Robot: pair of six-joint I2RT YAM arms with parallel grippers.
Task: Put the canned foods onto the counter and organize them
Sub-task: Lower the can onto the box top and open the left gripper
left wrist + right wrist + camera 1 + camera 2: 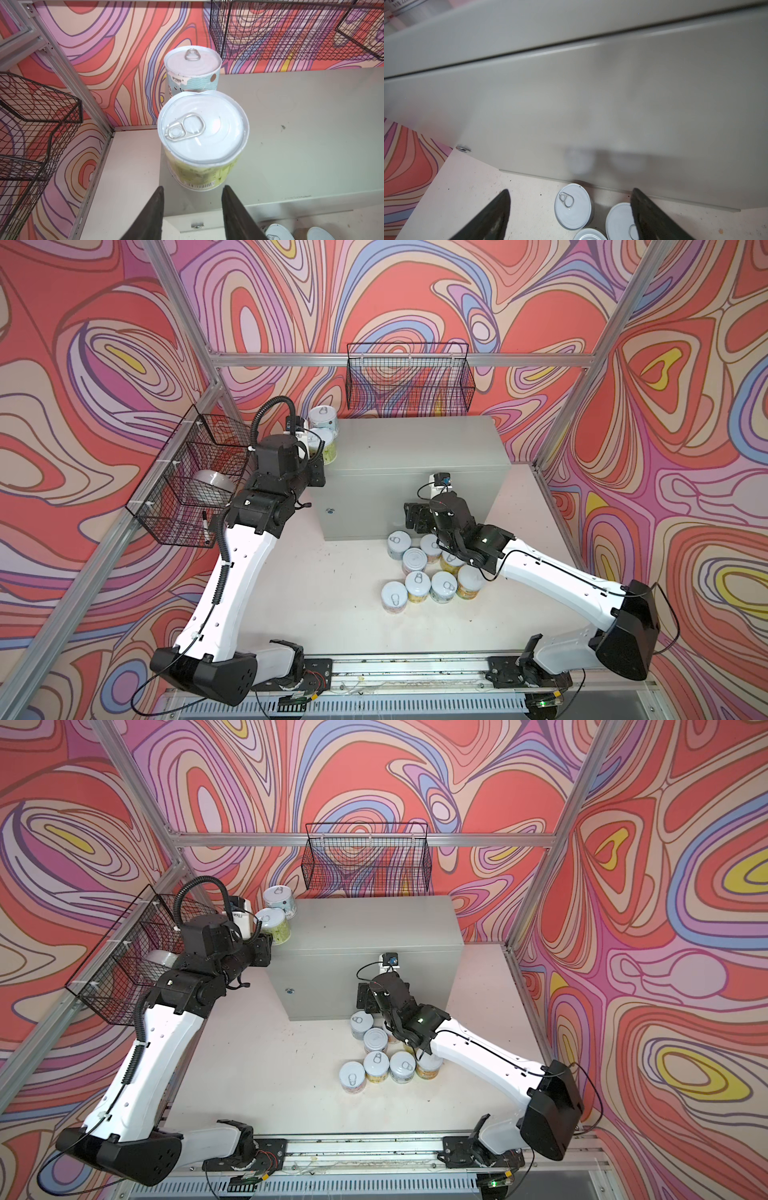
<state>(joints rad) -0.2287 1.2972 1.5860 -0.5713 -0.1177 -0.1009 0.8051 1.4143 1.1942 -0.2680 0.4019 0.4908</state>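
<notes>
We see the green can and blue can at the left edge of the grey cabinet, left claw half open at the green can's base, grip unclear, right claw wide open above the cluster of cans on the tabletop

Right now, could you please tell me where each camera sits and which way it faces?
Top views: high above the front, looking down on the counter; left arm and right arm show.
Left wrist: on the left arm, facing the green can on the counter; left gripper shows.
Right wrist: low, facing the counter's front; right gripper shows.
Shared: all four show the counter.
</notes>
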